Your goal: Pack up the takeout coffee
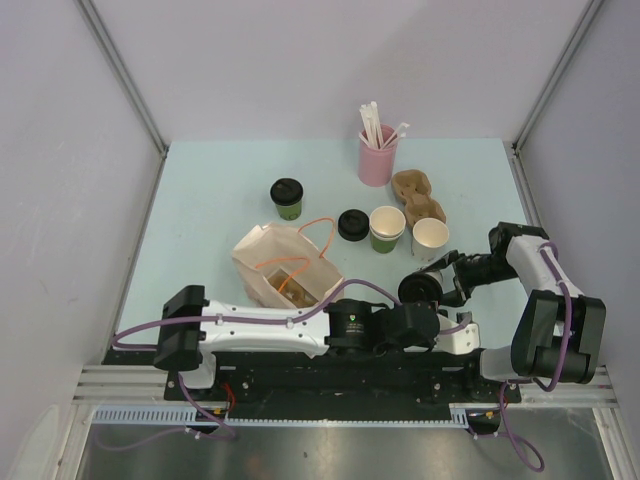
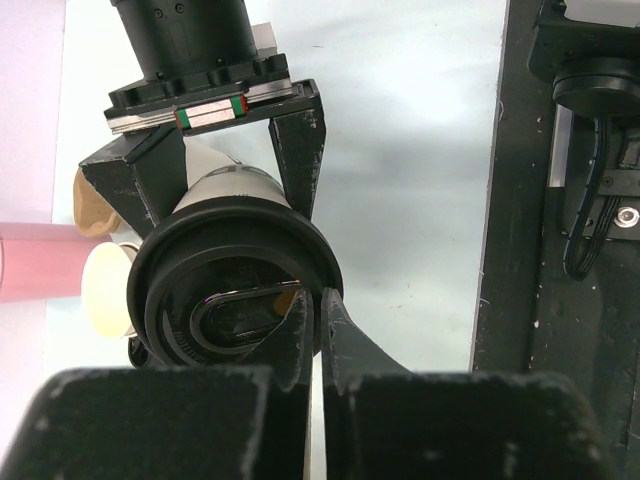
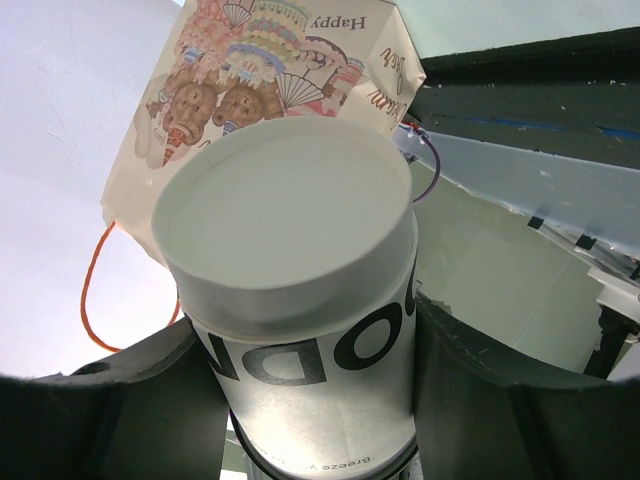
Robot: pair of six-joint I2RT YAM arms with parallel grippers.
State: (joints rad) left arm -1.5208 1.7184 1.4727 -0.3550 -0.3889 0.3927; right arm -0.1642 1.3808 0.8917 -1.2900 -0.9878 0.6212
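2 arms meeting front-right, left arm (image 1: 270,325) stretched rightward, left gripper (image 2: 318,315) closed, right gripper (image 3: 305,335) clamped around white cup (image 3: 290,200)

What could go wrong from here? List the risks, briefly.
1. The white paper cup with dark lettering lies tilted in the right pincer; a slack grip could drop it.
2. The shut left pincer sits at its round black plastic lid; a push there might pop the lid off.
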